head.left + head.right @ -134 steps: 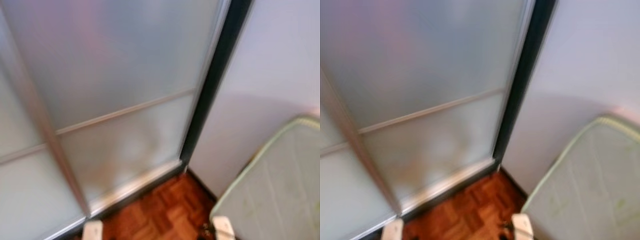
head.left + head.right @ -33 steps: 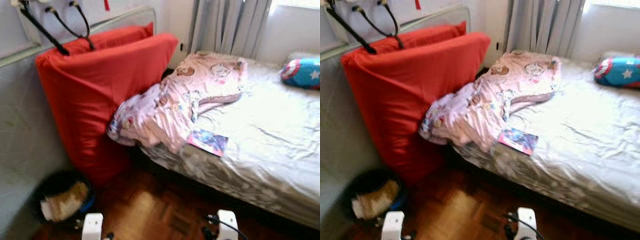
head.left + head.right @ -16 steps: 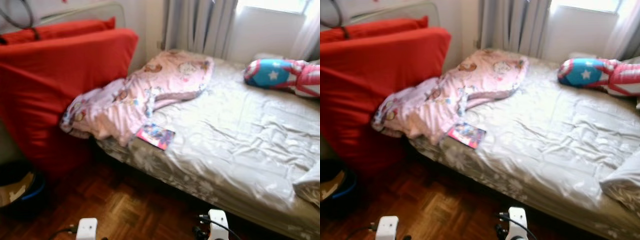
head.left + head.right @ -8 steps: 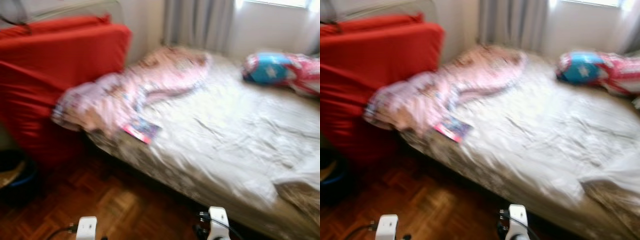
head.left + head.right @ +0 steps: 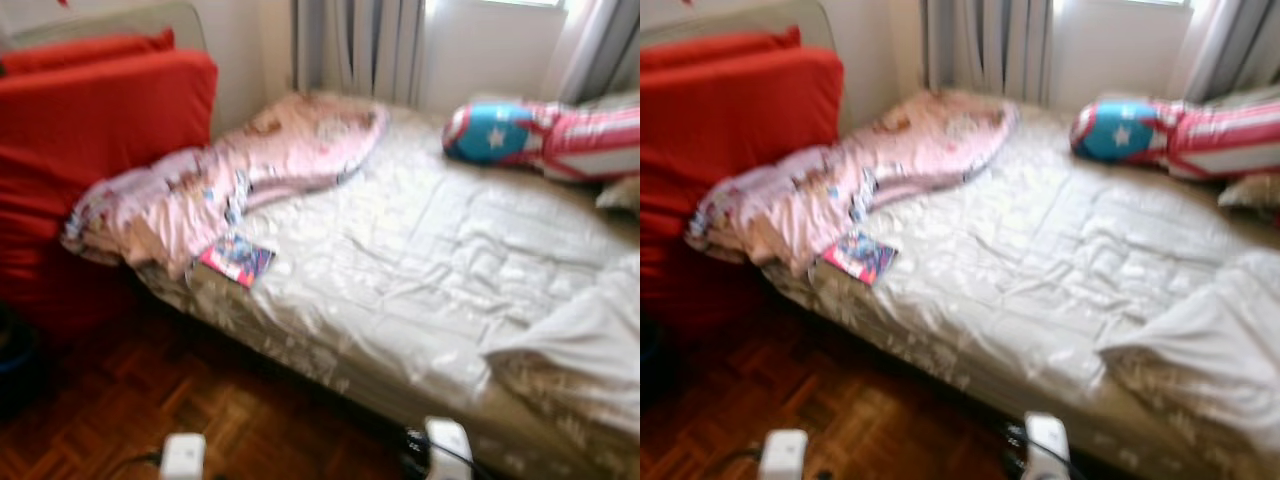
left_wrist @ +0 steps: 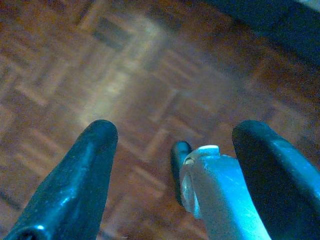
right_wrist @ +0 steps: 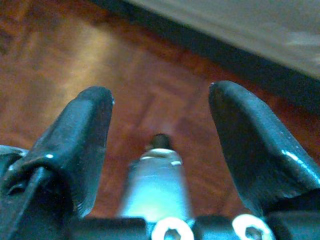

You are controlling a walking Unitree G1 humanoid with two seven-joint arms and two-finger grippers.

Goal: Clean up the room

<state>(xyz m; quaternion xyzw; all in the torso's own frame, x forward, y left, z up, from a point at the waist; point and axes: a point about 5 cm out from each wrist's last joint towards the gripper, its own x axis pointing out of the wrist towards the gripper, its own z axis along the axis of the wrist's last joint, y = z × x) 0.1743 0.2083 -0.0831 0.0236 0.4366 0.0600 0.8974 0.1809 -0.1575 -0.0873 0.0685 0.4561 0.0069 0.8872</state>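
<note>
Head views, slightly blurred. Far left: a red mattress (image 5: 90,150) stands on edge against the wall, touching the foot end of the bed (image 5: 420,270). A dark bin (image 5: 12,365) sits on the floor at its base, mostly cut off by the frame edge.

Next, a pink patterned blanket (image 5: 220,180) lies crumpled on the near left corner of the bed, one end draped against the red mattress, the other stretching toward the curtains (image 5: 360,45). A small colourful book (image 5: 236,260) lies on the sheet just beside the blanket's lower edge, close to the bed's edge.

Centre: wrinkled pale sheet, with a parquet floor (image 5: 130,420) in front of the bed.

Right: a blue, red and white star-print pillow (image 5: 530,135) rests near the window side. A white pillow or bunched sheet (image 5: 590,340) lies at the near right corner.

Both arms hang low over the floor. Left gripper (image 6: 172,150): fingers spread apart, nothing between them, parquet below. Right gripper (image 7: 160,120): fingers likewise spread and empty, over parquet beside the dark base of the bed.
</note>
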